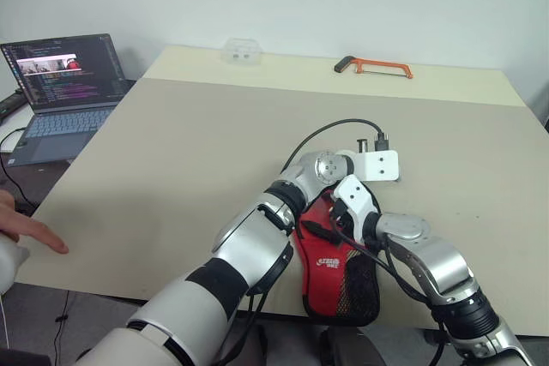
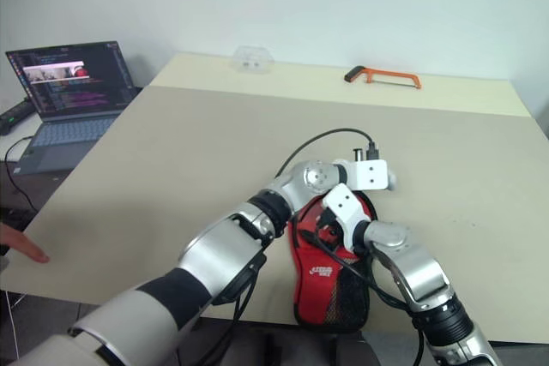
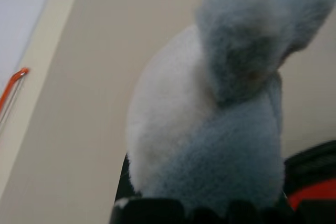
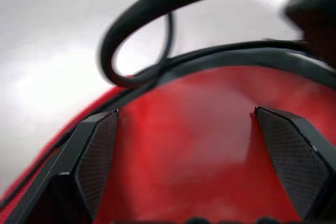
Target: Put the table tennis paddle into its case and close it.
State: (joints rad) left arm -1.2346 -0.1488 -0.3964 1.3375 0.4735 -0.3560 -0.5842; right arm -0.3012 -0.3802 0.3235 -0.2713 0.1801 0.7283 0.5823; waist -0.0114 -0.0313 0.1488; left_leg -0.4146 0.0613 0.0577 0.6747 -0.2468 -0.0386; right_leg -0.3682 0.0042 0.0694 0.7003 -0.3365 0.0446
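The case (image 1: pixel 336 276), red with a white logo and a black mesh pocket, lies at the table's front edge with its narrow end over the rim. My right gripper (image 4: pixel 186 113) is open right above the case's wide red part, one finger (image 4: pixel 97 150) on each side of the red surface, which has a black rim. A black cable (image 4: pixel 136 30) loops in front of it. My left arm crosses over to the case's far end, its white camera mount (image 1: pixel 377 165) just beyond my right hand; the left gripper (image 3: pixel 173 211) is pressed close behind a blurred grey-white shape. The table tennis paddle is hidden.
The beige table (image 1: pixel 189 152) stretches away from the case. An orange hacksaw (image 1: pixel 377 66) and a clear plastic box (image 1: pixel 240 51) lie near its far edge. An open laptop (image 1: pixel 64 92) stands to the left. A person's hand (image 1: pixel 30 231) rests on the table's left front corner.
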